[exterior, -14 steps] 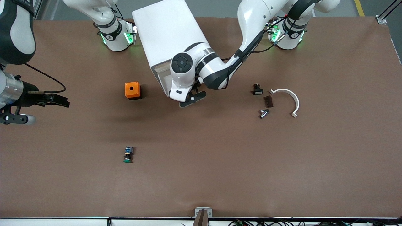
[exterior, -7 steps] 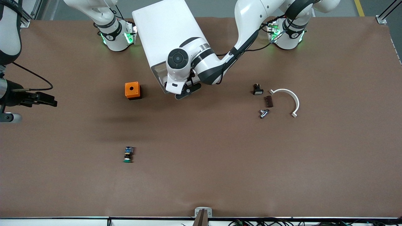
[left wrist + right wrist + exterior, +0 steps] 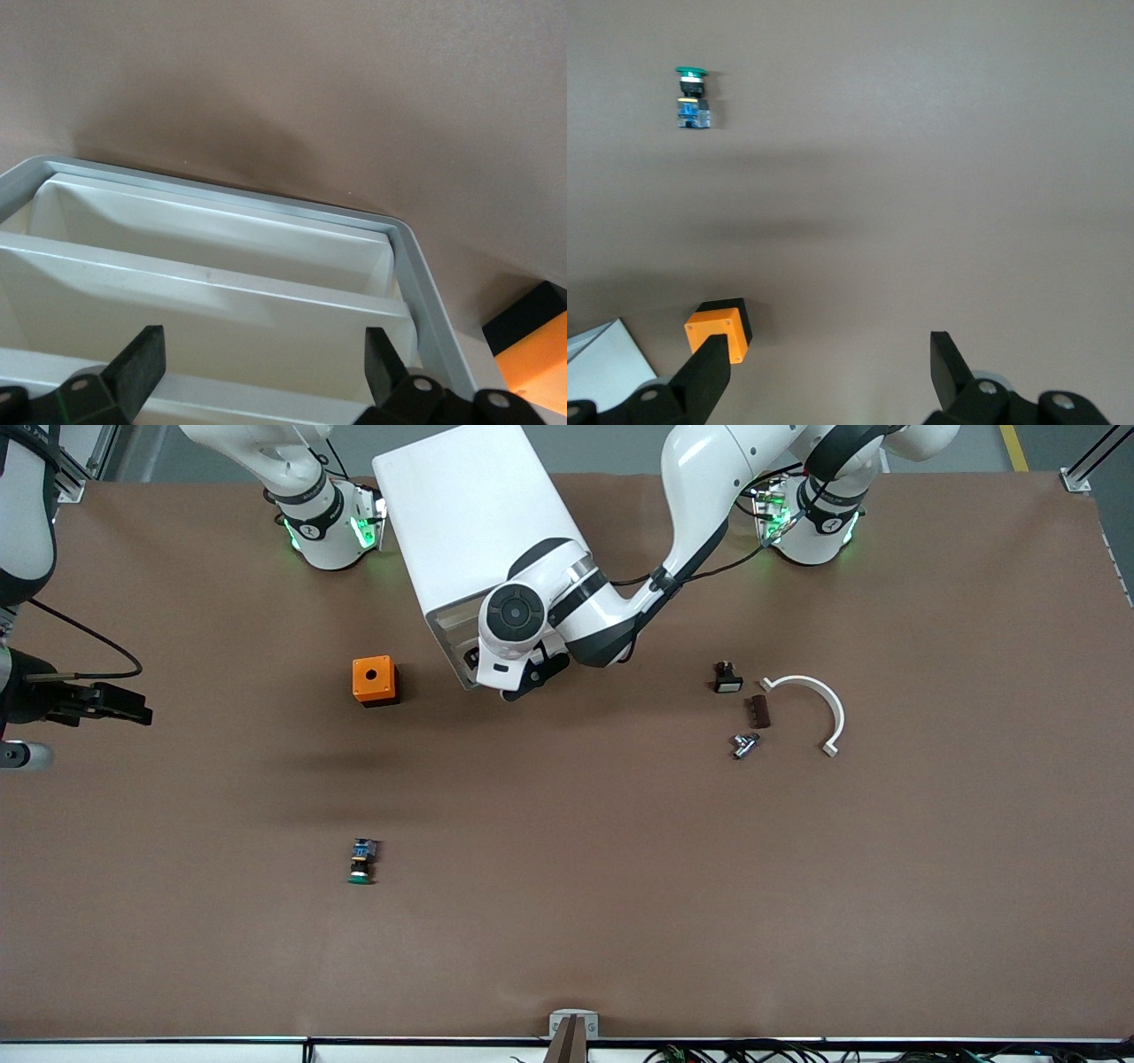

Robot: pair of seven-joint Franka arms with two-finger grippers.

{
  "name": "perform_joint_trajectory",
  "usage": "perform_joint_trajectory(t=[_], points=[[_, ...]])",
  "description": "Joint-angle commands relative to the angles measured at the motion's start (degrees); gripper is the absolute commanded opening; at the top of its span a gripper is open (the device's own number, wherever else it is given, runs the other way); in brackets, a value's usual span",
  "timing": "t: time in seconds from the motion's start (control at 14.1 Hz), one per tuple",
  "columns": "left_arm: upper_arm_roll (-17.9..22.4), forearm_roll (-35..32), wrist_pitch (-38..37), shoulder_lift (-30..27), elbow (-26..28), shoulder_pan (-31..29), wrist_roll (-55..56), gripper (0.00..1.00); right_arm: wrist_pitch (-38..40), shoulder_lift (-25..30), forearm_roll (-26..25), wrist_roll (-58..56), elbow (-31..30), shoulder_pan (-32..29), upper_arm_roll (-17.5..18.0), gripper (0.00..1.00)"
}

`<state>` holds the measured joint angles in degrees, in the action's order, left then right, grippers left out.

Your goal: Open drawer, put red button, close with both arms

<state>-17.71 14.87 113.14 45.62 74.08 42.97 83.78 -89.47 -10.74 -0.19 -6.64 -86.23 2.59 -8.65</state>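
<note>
Front view: the left gripper hangs at the white cabinet's drawer front; the right gripper waits over the table's edge. The red button isn't visible, possibly already inside.

Left wrist view: fingers spread over the drawer, which looks shut.

Right wrist view: fingers spread, empty.

White jointed arms, black rings, green-lit bases, black cables.

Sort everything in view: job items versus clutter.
Job: white cabinet, its drawer, left hand at it, right hand waiting over table's right-arm end. Red button unseen.
Clutter: orange box, green button, white bracket, metal fitting, black switch, brown block.
</note>
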Motion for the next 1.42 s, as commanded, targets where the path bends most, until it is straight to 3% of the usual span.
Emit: perform_joint_trajectory(t=[0.0,0.35,0.5,0.78,1.35], points=[[-0.57,1.83,0.59,-0.36,1.07,-0.08,0.16,0.99,0.35,0.81,-1.56,-3.71,-0.16,-0.75,-0.39,1.00],[0.30,0.69,0.24,-3.51,0.72,-3.50,0.25,1.00,0.53,0.72,-1.56,-4.08,-0.34,-1.71,-0.84,1.00],[0.74,-5.60,0.07,-6.84,0.46,-5.43,0.42,0.99,0.53,0.63,-1.56,-4.96,-0.08,-2.07,-0.84,1.00],[0.66,-8.54,-3.08,-14.49,0.45,-14.56,-0.36,0.99,0.35,0.10,-1.56,-4.96,1.95,-2.86,-0.84,1.00],[0.75,-9.85,-21.97,-25.84,0.63,-33.90,-31.88,0.99,4.84,3.52,0.28,-4.96,1.77,-3.91,-0.75,1.00]])
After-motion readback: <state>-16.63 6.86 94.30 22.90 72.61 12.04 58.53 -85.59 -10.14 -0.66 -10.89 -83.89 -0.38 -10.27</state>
